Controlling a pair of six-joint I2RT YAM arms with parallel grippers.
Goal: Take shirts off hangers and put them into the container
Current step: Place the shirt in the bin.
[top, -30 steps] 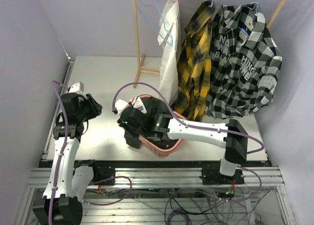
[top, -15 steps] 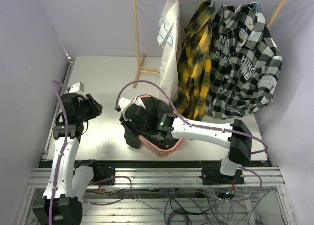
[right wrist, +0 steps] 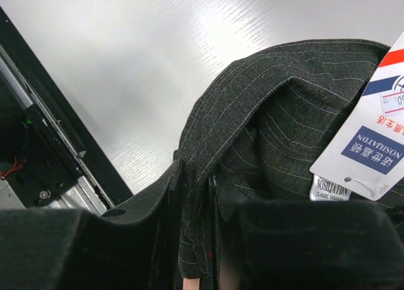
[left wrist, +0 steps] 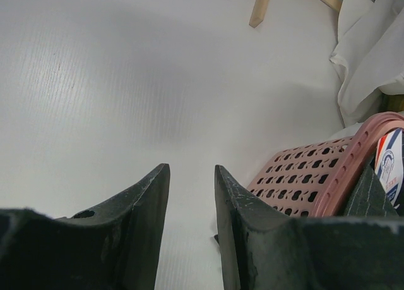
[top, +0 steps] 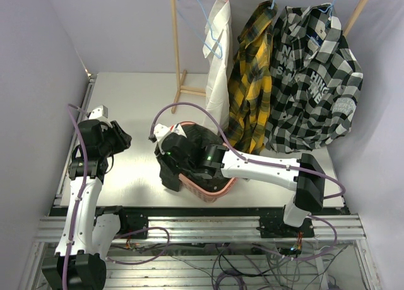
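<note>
My right gripper (right wrist: pixel 197 198) is clamped on a fold of the dark pinstriped button shirt (right wrist: pixel 265 107), with the cloth pinched between my two black fingers. Just to the right of that fold hangs a white card hang tag (right wrist: pixel 372 138). Its blue panel reads NOSILIATION, a small label under it reads CLASSIC FASHION, and the red print higher up is too small to read. The rest of this shirt is bundled in the salmon-pink perforated plastic laundry basket (top: pixel 218 190), which stands at the near middle of the pale table (left wrist: pixel 95 81). My left gripper (left wrist: pixel 192 176) hangs over bare tabletop to the left of the basket, its jaws parted with nothing between them. Behind the basket, on the wooden rack (top: pixel 177 43), hang a bare light blue wire hanger (top: pixel 202 18), the plain white shirt (top: pixel 218 69), the yellow-and-black plaid shirt (top: pixel 252 81) and, farthest right, the black-and-white checked shirt (top: pixel 315 88). Of that last shirt's printed lettering I can make out only HING.
</note>
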